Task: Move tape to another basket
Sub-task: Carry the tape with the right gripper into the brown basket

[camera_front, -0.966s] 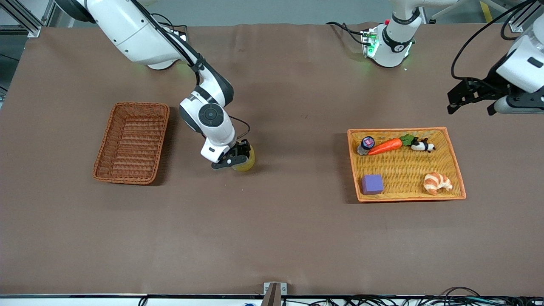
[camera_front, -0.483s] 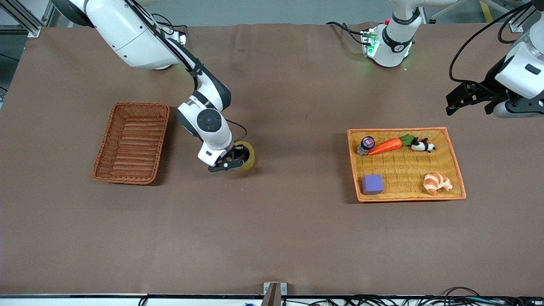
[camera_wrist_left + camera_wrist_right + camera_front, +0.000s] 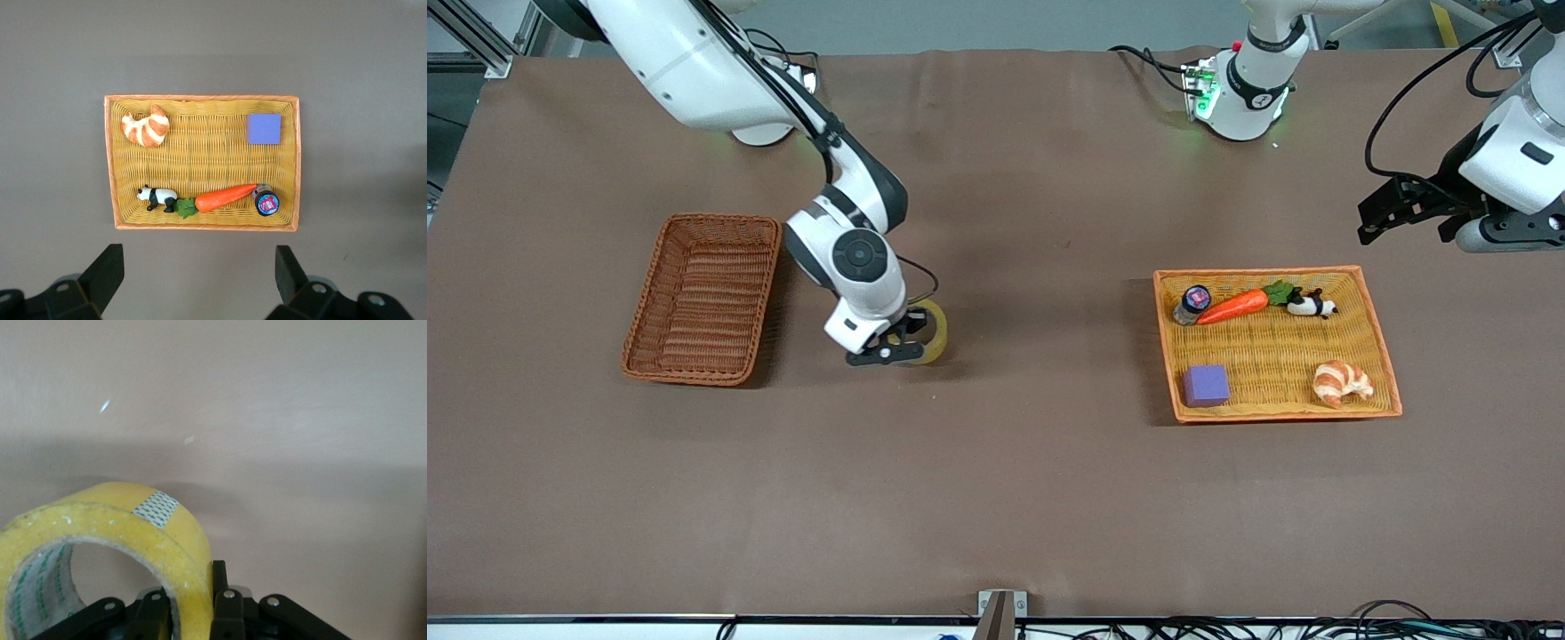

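Front view: right gripper (image 3: 896, 342) closed on the translucent yellowish ring-shaped roll of packing tape (image 3: 930, 331), over bare brown table cloth (image 3: 996, 489) toward the right arm's end, near the dark reddish-brown woven wicker tray (image 3: 704, 298). Roll on edge, hole roughly facing the camera. Left gripper (image 3: 1409, 211) waiting near the table edge at the left arm's end.

Left wrist view: fingers (image 3: 107, 270) spread wide, empty, above the light orange-yellow woven basket (image 3: 203, 100).

Right wrist view: fingers (image 3: 227, 610) pinching the roll's wall.

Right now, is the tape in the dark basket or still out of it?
Out. The right tool holds the tape over the table, beside the basket, whose visible inside is bare.
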`<action>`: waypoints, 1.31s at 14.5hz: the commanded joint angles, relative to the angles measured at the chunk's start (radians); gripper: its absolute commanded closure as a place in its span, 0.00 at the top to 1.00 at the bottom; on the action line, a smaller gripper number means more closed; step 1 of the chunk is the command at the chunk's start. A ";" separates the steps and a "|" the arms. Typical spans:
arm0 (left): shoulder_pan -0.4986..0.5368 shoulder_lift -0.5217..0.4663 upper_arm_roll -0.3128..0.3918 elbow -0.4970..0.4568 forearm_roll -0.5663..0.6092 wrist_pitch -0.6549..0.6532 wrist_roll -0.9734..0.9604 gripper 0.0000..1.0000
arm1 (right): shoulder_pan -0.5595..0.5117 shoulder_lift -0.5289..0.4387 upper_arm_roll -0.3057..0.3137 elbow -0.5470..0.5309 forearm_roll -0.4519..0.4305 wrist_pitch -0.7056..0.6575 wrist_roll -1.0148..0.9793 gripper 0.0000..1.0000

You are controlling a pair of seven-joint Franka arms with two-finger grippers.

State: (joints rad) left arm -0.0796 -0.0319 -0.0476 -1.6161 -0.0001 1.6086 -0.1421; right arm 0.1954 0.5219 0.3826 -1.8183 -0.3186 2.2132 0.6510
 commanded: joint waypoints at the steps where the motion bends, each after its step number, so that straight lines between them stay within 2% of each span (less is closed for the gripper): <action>1: 0.011 0.006 -0.014 0.010 0.009 -0.003 -0.017 1.00 | -0.152 -0.193 0.062 -0.042 0.091 -0.122 -0.072 0.00; 2: 0.011 0.006 -0.014 0.010 0.011 -0.002 -0.016 1.00 | -0.187 -0.245 0.041 -0.042 0.128 -0.174 -0.170 0.00; 4: 0.012 0.006 -0.014 0.010 0.009 -0.002 -0.011 1.00 | -0.205 -0.327 -0.075 -0.055 0.182 -0.243 -0.343 0.00; 8: 0.011 0.004 -0.014 0.008 0.012 -0.002 -0.014 1.00 | -0.205 -0.419 -0.273 -0.183 0.185 -0.239 -0.609 0.00; 11: 0.012 0.006 -0.014 0.008 0.017 0.001 -0.011 1.00 | -0.206 -0.499 -0.359 -0.419 0.185 -0.020 -0.706 0.00; 13: 0.012 0.012 -0.014 0.008 0.018 0.001 -0.008 1.00 | -0.205 -0.511 -0.424 -0.559 0.187 0.141 -0.761 0.01; 15: 0.012 0.014 -0.014 0.008 0.018 0.002 -0.010 1.00 | -0.206 -0.507 -0.452 -0.675 0.187 0.297 -0.778 0.01; 17: 0.012 0.014 -0.014 0.008 0.018 0.004 -0.010 1.00 | -0.208 -0.491 -0.490 -0.736 0.187 0.411 -0.819 0.01; 19: 0.012 0.017 -0.014 0.008 0.018 0.005 -0.010 1.00 | -0.208 -0.464 -0.510 -0.754 0.187 0.442 -0.827 0.02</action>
State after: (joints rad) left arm -0.0772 -0.0200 -0.0493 -1.6157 0.0000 1.6098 -0.1445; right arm -0.0145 0.0821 -0.1082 -2.5312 -0.1533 2.6229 -0.1424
